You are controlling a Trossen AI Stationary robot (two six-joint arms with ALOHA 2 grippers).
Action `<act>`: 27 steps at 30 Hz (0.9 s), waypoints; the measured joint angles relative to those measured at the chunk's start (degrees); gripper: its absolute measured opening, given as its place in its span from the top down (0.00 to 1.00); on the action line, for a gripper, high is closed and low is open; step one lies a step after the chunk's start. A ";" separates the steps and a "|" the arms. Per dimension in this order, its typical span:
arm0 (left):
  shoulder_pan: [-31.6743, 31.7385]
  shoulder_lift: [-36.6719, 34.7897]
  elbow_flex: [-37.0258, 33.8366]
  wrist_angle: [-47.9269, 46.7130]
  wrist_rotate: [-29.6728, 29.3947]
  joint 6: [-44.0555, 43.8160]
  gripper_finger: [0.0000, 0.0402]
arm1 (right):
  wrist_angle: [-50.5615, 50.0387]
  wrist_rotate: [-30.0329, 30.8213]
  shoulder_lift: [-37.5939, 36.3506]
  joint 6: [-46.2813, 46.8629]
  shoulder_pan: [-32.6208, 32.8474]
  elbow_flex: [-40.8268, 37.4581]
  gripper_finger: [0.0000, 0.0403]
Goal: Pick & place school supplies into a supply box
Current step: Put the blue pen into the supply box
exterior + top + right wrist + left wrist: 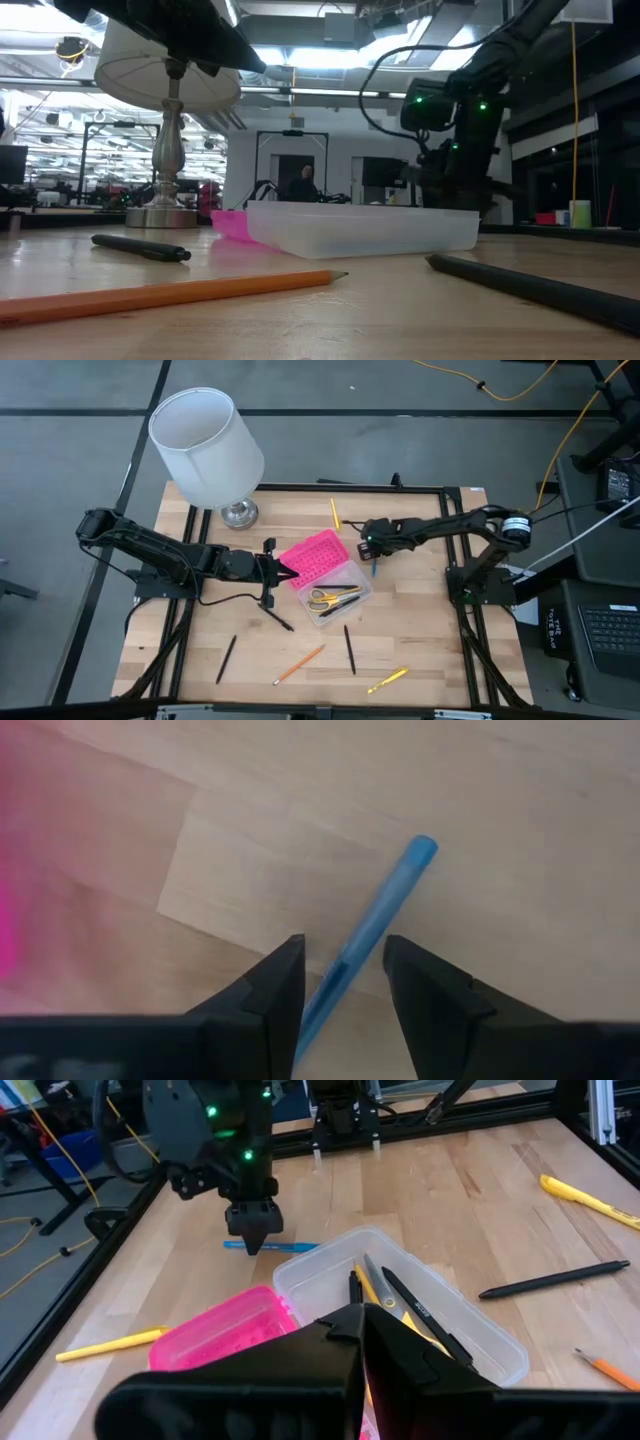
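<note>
One blue pen (375,925), light, stiff and slick, is lying on the surface beside the box (335,582); right jaws (342,965) are straddling it nearer one end, apart. Left jaws (283,569) are sitting together.

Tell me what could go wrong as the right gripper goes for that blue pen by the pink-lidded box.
The right gripper is open astride the blue pen near one end, so the pen may tip or swing when lifted. The supply box lies close by, so the arm might nudge it, and the shut left gripper is too high above it to steady it.
</note>
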 joint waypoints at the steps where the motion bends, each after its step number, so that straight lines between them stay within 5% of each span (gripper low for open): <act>1: 0.02 0.00 0.00 0.00 0.02 0.00 0.99 | -0.70 0.00 0.46 -0.51 0.00 0.54 0.63; 14: 0.02 0.00 0.00 0.00 0.13 -1.45 0.99 | -2.40 -0.31 1.14 -9.50 -0.04 2.89 0.65; 27: 0.02 0.00 0.00 -0.02 0.13 -3.04 0.99 | -1.98 1.51 1.21 -15.03 -0.02 2.87 0.92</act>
